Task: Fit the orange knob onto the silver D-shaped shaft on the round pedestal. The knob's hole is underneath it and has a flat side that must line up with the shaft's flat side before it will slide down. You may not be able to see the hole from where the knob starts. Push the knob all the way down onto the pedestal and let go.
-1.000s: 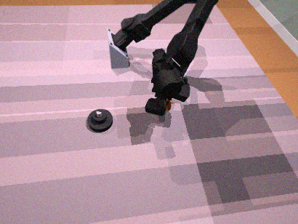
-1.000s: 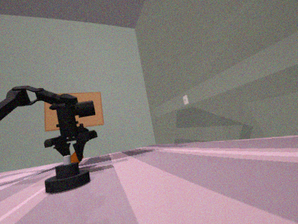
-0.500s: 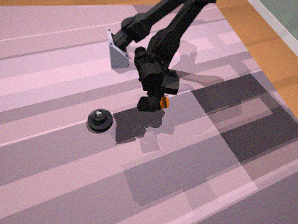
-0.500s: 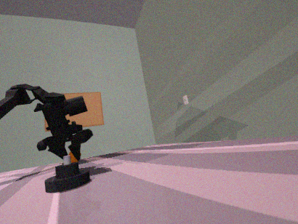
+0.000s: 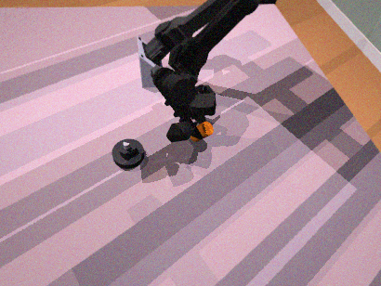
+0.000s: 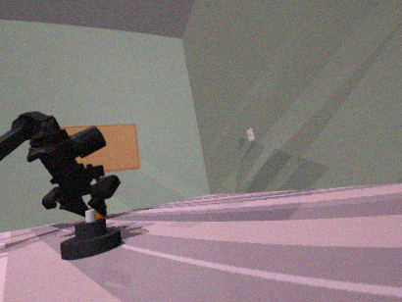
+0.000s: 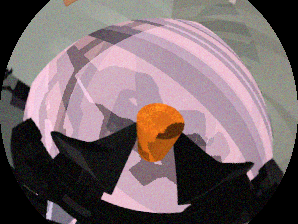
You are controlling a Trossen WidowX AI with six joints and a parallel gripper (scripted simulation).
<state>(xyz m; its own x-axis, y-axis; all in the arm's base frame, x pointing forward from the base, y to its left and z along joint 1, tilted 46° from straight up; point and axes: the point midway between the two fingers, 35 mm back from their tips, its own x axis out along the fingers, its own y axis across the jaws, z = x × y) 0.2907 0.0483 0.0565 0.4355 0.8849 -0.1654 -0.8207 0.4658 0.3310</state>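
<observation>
The orange knob (image 5: 205,128) (image 6: 100,216) (image 7: 156,122) is pinched between the two black fingertips. My gripper (image 5: 197,133) (image 7: 157,129) is shut on it. The knob is tilted, and a dark patch shows on its side in the wrist view; its hole cannot be made out. Whether it touches the table is unclear. The black round pedestal (image 5: 122,161) (image 6: 90,246) stands apart, left of the gripper in the top view. Its silver shaft (image 5: 125,144) (image 6: 90,216) points up, bare. In the exterior view the shaft partly covers the knob, and the shaft's flat side cannot be made out.
A thin grey plate (image 5: 147,74) stands upright beside the arm in the top view. The arm comes in from the top right there. The striped pink tabletop (image 5: 232,241) ends at a wooden floor (image 5: 321,51). An orange-brown panel (image 6: 123,147) is behind the arm.
</observation>
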